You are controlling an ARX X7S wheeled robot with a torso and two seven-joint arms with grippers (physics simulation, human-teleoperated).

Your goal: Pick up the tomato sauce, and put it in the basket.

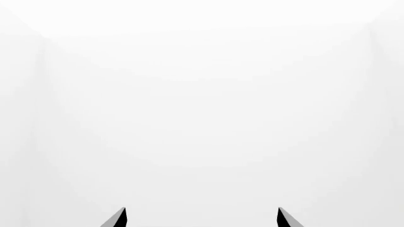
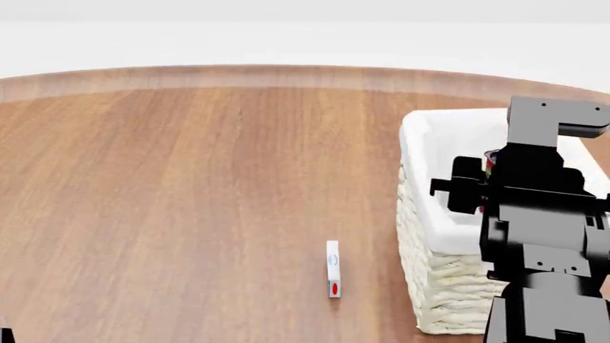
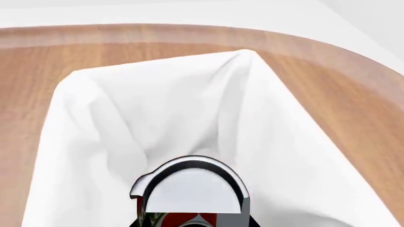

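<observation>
The tomato sauce (image 3: 189,191), a small can with a silver lid and a red-patterned label, sits close under the right wrist camera between the jaws of my right gripper (image 3: 189,220). It hangs over the white cloth liner of the basket (image 3: 126,109). In the head view the cream wicker basket (image 2: 424,214) stands at the right, and my right gripper (image 2: 488,179) reaches into it, with only a red sliver of the tomato sauce (image 2: 492,158) showing. My left gripper (image 1: 202,218) is open, its two fingertips wide apart against plain white.
A thin white packet with a red mark (image 2: 333,268) lies on the wooden table (image 2: 191,200), left of the basket. The table's curved far edge (image 2: 286,71) runs along the back. My black right arm (image 2: 548,286) covers the basket's near right part.
</observation>
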